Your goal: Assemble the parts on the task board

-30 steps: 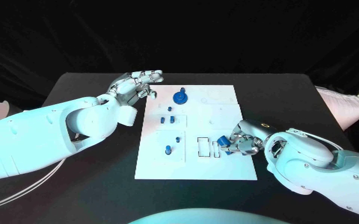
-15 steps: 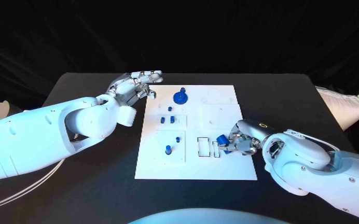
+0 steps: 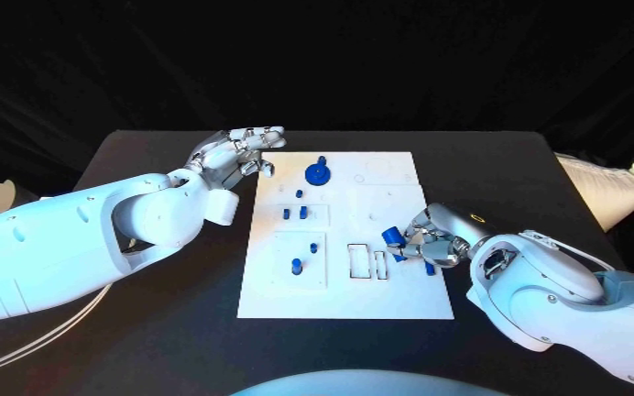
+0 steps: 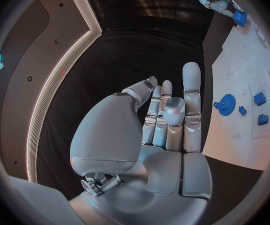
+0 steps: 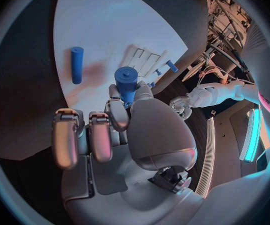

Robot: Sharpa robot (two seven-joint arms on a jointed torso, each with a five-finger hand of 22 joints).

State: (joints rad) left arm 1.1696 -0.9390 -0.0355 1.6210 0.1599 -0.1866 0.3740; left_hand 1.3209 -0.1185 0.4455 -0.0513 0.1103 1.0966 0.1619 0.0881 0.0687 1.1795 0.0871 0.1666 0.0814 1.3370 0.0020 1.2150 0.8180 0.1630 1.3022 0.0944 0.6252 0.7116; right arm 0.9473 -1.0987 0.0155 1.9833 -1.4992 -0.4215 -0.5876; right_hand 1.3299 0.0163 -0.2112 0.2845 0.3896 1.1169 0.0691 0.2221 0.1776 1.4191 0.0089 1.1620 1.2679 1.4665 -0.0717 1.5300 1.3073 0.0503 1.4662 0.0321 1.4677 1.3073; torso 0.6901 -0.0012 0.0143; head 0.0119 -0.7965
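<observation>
Beside the board's far-left corner, the left hand [image 3: 242,151] hovered with fingers apart, holding nothing. On the white board [image 3: 346,300], near its right edge, the right hand [image 3: 425,245] pinched a blue peg [image 5: 126,81]; next, seating it probably needs careful alignment.

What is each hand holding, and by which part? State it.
The right hand pinches a blue cylindrical part by its lower end, its round top sticking out above the fingers. The left hand holds nothing, its fingers straight beside the task board.
</observation>
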